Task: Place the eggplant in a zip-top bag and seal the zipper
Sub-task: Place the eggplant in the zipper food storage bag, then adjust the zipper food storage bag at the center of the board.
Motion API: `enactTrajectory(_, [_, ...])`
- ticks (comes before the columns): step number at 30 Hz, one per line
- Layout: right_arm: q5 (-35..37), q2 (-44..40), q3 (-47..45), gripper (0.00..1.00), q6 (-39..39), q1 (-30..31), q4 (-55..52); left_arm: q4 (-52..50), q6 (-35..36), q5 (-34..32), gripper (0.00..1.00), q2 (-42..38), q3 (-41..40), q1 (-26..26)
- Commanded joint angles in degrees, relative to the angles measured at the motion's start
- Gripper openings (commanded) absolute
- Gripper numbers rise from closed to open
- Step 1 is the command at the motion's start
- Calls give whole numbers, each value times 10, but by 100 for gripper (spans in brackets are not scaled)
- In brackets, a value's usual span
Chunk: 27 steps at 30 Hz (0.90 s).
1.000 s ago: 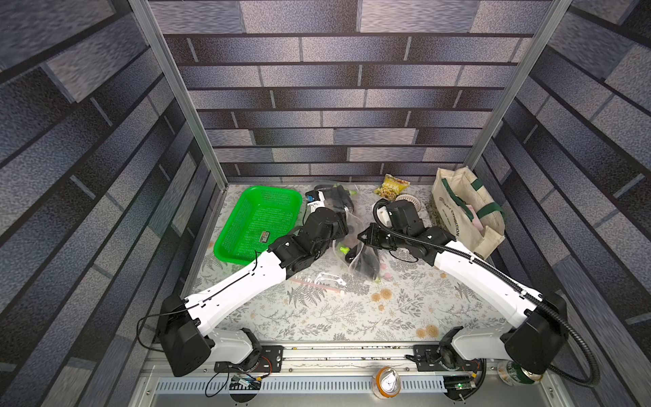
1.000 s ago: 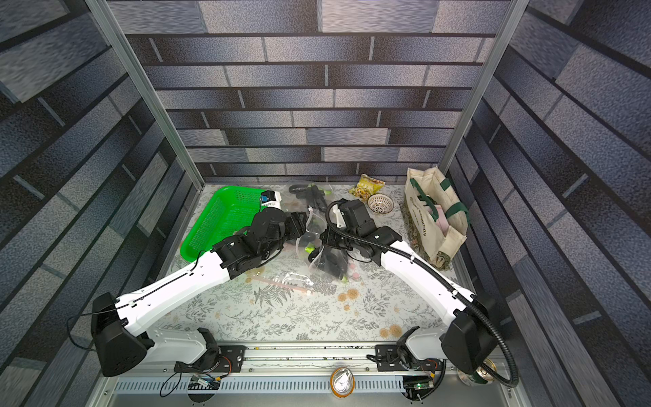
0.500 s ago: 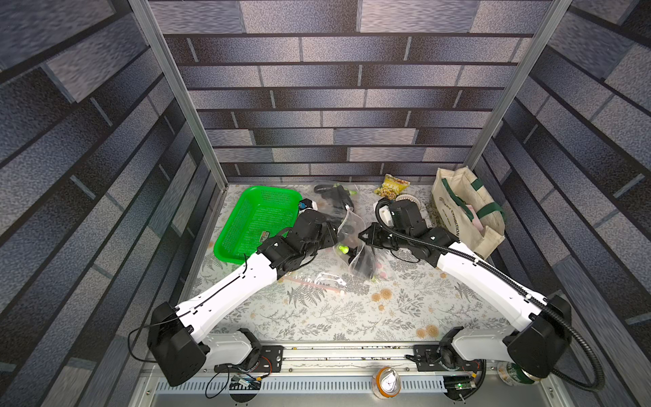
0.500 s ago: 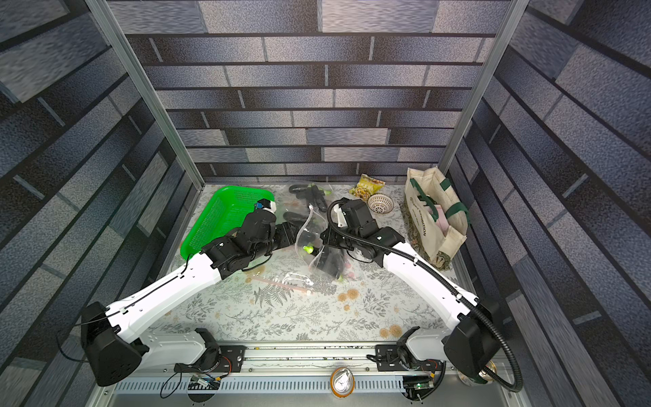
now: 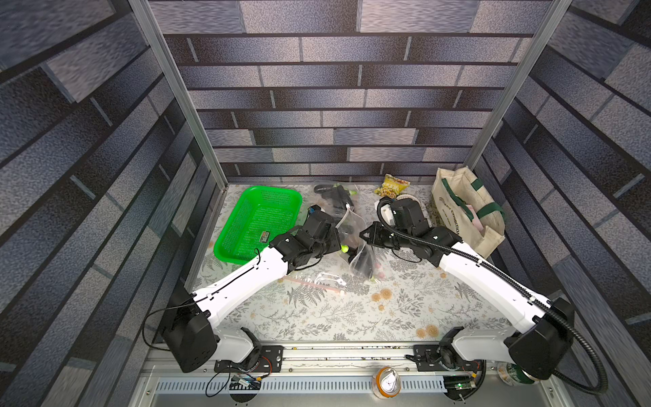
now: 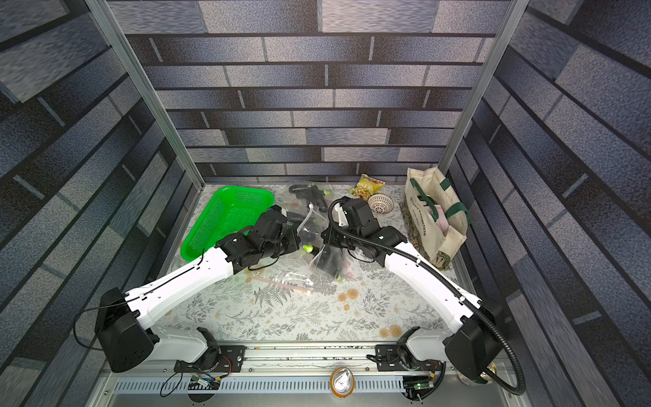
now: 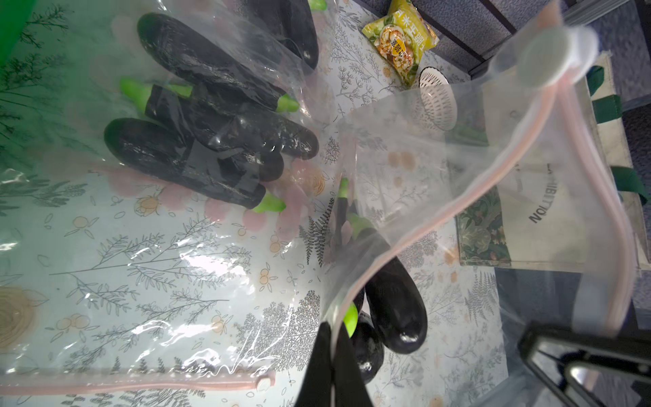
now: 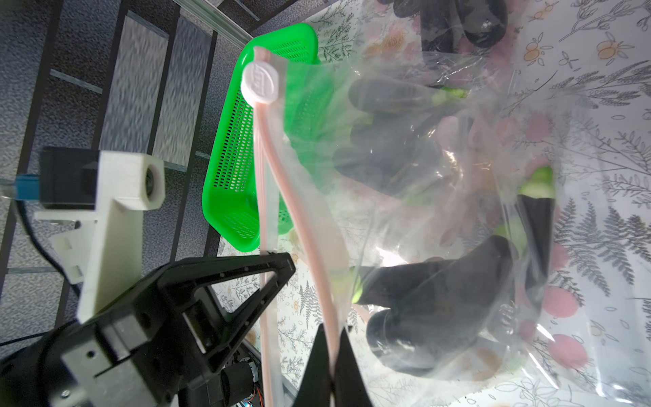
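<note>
So both arms meet over the middle of the bench [image 5: 317, 317], each hanging onto the zip-top bag [image 5: 364, 259]. The left gripper [image 7: 331, 352] has its jaws pinched tight on the bag's rim. The right gripper [image 8: 331, 352] has its jaws clamped on the pink zipper strip [image 8: 299, 197]. The mouth sags open between them, and the white slider [image 8: 260, 82] sits at the far end of the strip.

The eggplant [image 7: 394, 303] is inside the bag, down low, green stem up, with another dark one tucked right beside it. Can't tell if the bag's bottom touches the bench.

Other stuff lying around:
- A green basket [image 5: 260, 218] is near the left arm.
- A tote bag [image 5: 465, 211] is behind the right arm.
- A snack packet [image 5: 391, 185] is at the back.
- Another bag [image 5: 317, 282] with eggplants in it is just beside the held one.
</note>
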Motion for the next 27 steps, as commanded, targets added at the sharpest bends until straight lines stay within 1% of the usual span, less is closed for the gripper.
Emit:
enactTrajectory(1, [12,-28,72,0,-34,-4,-54,-65,28,-24,0,-7,112,-14])
enactTrajectory(4, [25,-37,142,0,-61,-4,-114,-138,48,-26,0,14,217,-21])
enactTrajectory(7, [32,-55,188,0,-73,-4,-144,-206,63,-21,0,41,313,-35])
enactTrajectory(9, [38,-64,205,0,-77,-4,-161,-228,70,-23,0,55,348,-46])
enactTrajectory(11, [50,-78,193,0,-78,-4,-158,-228,71,-29,0,59,346,-49])
enactTrajectory(14, [76,-87,138,0,-78,-5,-143,-197,55,-28,0,54,293,-42])
enactTrajectory(16, [69,-75,104,0,-71,-7,-138,-169,35,-1,0,51,265,-33])
enactTrajectory(18, [44,-56,91,0,-65,-9,-135,-152,28,3,0,46,262,-31])
enactTrajectory(20, [27,-41,115,0,-77,-9,-143,-151,31,-2,0,41,273,-31])
enactTrajectory(25, [70,-17,275,0,-147,-9,-221,-190,47,-14,2,42,329,-29])
enactTrajectory(27, [71,-12,296,0,-155,-9,-228,-195,49,-13,2,43,335,-31])
